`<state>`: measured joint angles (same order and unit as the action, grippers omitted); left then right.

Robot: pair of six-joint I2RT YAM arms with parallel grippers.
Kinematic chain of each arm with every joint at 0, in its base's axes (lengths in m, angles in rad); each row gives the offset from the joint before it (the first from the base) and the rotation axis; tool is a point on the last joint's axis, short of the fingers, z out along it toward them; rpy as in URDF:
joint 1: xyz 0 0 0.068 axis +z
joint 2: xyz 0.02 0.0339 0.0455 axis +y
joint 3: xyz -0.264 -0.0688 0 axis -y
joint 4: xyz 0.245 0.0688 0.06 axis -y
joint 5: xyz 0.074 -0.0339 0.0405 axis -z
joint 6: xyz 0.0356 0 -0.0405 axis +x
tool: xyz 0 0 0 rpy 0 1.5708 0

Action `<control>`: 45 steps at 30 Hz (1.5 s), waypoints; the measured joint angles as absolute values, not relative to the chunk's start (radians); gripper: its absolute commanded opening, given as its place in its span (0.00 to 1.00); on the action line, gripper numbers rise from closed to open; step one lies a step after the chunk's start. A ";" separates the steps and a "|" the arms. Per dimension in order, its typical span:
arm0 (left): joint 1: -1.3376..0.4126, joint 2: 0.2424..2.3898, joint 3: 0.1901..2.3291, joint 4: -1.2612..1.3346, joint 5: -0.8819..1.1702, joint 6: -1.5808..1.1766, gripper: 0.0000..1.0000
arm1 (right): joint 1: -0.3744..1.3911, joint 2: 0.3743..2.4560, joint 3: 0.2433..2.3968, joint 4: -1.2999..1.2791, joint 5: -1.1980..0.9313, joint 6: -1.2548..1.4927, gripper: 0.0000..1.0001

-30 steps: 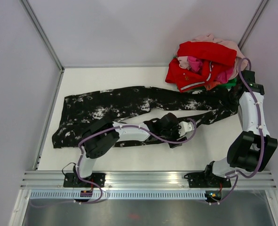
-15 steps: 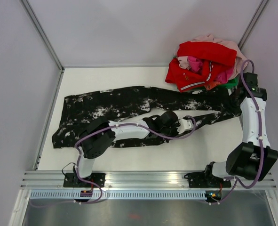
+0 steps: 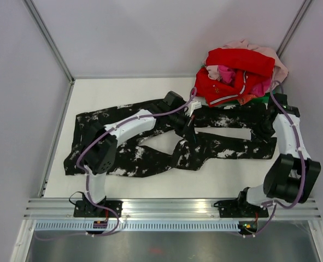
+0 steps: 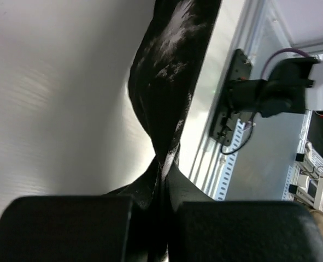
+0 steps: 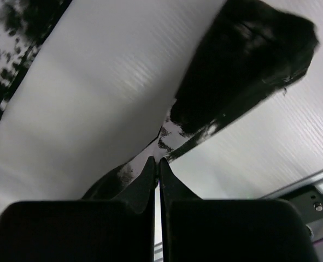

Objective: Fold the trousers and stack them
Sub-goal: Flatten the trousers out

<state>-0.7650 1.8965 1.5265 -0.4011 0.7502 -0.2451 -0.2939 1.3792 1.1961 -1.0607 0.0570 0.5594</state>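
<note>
The black trousers (image 3: 134, 155) with white blotches lie lengthwise across the table, waist at the left and both legs running right. My left gripper (image 3: 189, 118) is above the middle of them, shut on a pinch of the near leg; a twisted strand of the trousers (image 4: 172, 65) hangs from its fingertips (image 4: 162, 170). My right gripper (image 3: 269, 126) is at the cuff end on the right, shut on the edge of the trousers (image 5: 243, 71), which the closed fingertips (image 5: 159, 162) pinch.
A pile of clothes with a red garment (image 3: 235, 68) on top and pink pieces fills the back right corner, just behind the right gripper. The white table (image 3: 123, 90) is walled at the back and both sides. A metal rail (image 3: 172, 207) with the arm bases runs along the near edge.
The left gripper has shut on the near leg at the table's middle and carried it up and back toward the far leg. The near leg has shifted. The right arm moved only slightly.
</note>
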 measured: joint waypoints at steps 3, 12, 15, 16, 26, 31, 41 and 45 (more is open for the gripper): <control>-0.753 2.017 1.578 -0.413 0.743 -0.245 0.03 | -0.296 1.507 1.186 -0.981 0.055 0.561 0.00; -0.792 2.148 1.628 -0.451 0.569 -0.243 1.00 | -0.327 1.794 1.261 -0.862 0.205 0.535 0.00; -0.783 2.130 1.650 -0.492 0.489 -0.247 1.00 | -0.346 1.822 1.293 -0.805 0.239 0.504 0.01; -0.780 2.113 1.655 -0.510 0.456 -0.246 1.00 | -0.350 1.822 1.300 -0.794 0.245 0.496 0.05; -0.720 1.644 1.388 -0.608 -0.050 -0.389 0.99 | -0.350 1.794 1.351 -0.736 0.236 0.444 0.82; -0.693 1.559 1.137 -0.635 -0.194 -0.513 0.96 | -0.331 1.645 1.261 -0.724 0.151 0.441 0.82; -0.698 1.641 0.990 -0.587 -0.297 -0.733 0.73 | -0.285 1.439 1.085 -0.691 0.031 0.439 0.74; -0.680 1.687 0.986 -0.561 -0.339 -0.781 0.73 | -0.285 1.439 1.023 -0.694 0.007 0.439 0.74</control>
<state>-0.6800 1.6875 0.9855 -0.5613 -0.3386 -0.7815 -0.2852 1.4391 1.0233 -0.6945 0.0071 0.4389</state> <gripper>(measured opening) 0.740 0.742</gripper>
